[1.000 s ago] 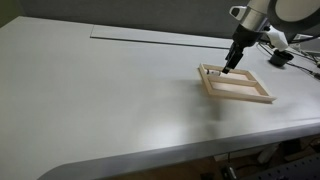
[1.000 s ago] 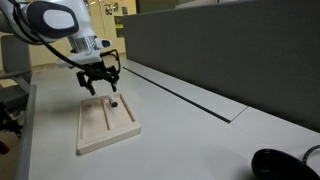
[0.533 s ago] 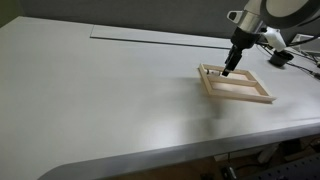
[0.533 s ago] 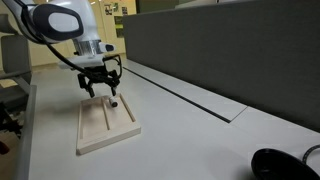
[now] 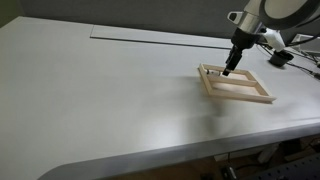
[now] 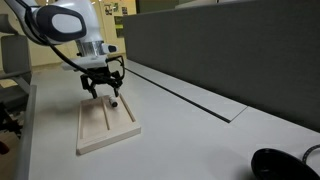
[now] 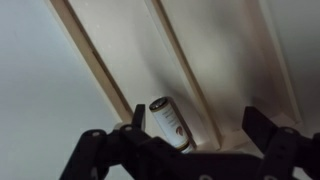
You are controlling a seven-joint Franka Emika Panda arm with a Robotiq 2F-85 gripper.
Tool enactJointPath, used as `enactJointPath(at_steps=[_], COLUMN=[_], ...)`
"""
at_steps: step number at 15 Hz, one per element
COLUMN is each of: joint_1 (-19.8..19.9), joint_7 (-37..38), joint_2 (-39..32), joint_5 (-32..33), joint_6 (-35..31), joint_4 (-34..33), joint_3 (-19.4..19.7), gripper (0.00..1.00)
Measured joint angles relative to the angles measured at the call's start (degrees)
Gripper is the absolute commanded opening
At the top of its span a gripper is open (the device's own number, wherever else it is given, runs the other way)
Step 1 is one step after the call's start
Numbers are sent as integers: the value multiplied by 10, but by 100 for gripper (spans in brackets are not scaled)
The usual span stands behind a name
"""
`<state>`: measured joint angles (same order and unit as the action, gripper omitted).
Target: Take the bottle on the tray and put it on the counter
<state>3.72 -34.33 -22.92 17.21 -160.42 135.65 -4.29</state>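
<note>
- Plainly, the gripper [image 7: 195, 118] is spread wide: in the wrist view its 2 dark fingers [image 7: 140, 115] stand well apart at the bottom of the frame and nothing is clamped between them.
- The bottle [image 7: 168, 122] lies on its side inside that gap, close beside the finger toward the left of the wrist view and well clear of the opposite one. I cannot tell whether that near finger touches it.
- The bottle is small and white, with a darker ring at its upper end and small dark markings on its side.
- It rests on the pale base of the tray [image 7: 90, 55], in the compartment between the outer rim and a thin wooden slat [image 7: 180, 60] that runs lengthwise. Its body sits just beside that slat.
- In both exterior views the gripper [image 5: 231, 68] [image 6: 103, 93] hangs low over 1 end of the tray [image 5: 252, 94] [image 6: 106, 143], fingers pointing down. The bottle is small but visible there.
- The arm [image 6: 60, 22] reaches down to it from above, white with dark joints.
- The tray lies flat on the counter [image 5: 120, 90] [image 6: 190, 130], a broad off-white surface.
- A long thin dark slot [image 5: 150, 35] [image 6: 185, 94] crosses the counter, well apart from the tray.
- In an exterior view a dark partition [image 6: 220, 45] stands along the far edge of the counter, and a dark round object [image 6: 280, 165] shows at the bottom corner.
</note>
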Motion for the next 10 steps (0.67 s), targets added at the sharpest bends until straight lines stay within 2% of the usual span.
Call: enactJointPath(at_steps=[4, 6, 10], joint_1=[0, -1, -8], joint_7=[-4, -9, -13], joint_2=[-37, -75, -109], joint_5=[10, 10, 10], joint_6=[-6, -6, -9], joint_4=[-45, -92, -126], joint_3=[11, 9, -5], gripper=[100, 100, 100])
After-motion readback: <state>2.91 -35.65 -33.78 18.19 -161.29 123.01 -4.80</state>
